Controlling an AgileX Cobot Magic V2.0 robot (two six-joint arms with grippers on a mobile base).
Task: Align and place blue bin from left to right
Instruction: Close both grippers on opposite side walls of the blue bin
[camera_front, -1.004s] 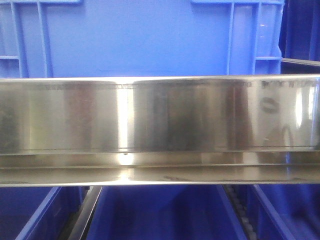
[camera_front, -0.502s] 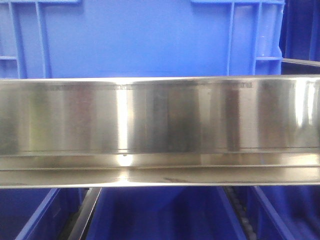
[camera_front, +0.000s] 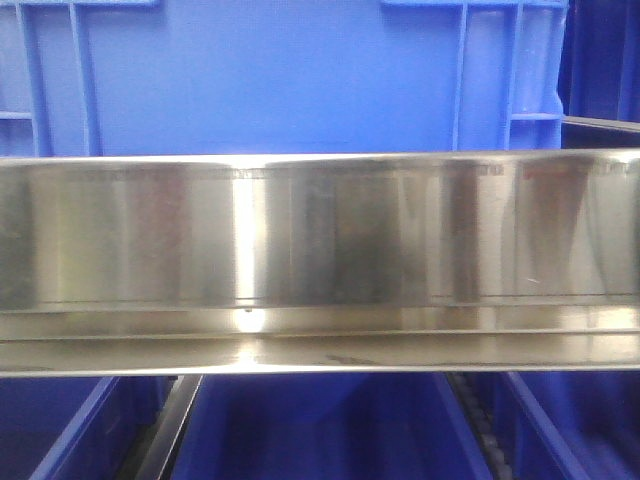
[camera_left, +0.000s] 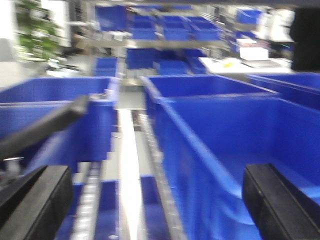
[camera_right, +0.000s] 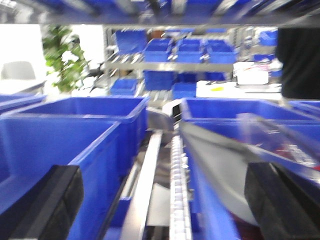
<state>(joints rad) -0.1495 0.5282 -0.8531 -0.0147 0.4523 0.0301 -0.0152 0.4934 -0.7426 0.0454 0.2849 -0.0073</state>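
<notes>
Exterior front-facing view: the blue bin stands just behind and above the steel rail, its flat wall and corner ribs exactly where they were a second ago. Only the reflections across the rail have shifted, and a dark smudge toward its right end is now gone. That suggests movement near the rail while the bin itself has not been shifted, so alignment appears still to come. A row of lower bins sits beneath the rail. Both wrist cameras are motion-blurred. The left gripper is spread wide with nothing between its fingers, and the right gripper likewise gapes empty above a roller track. Which bin in those views is the task's cannot be told. Beyond, racks of blue bins, a leafy plant and a white table fill the room.
</notes>
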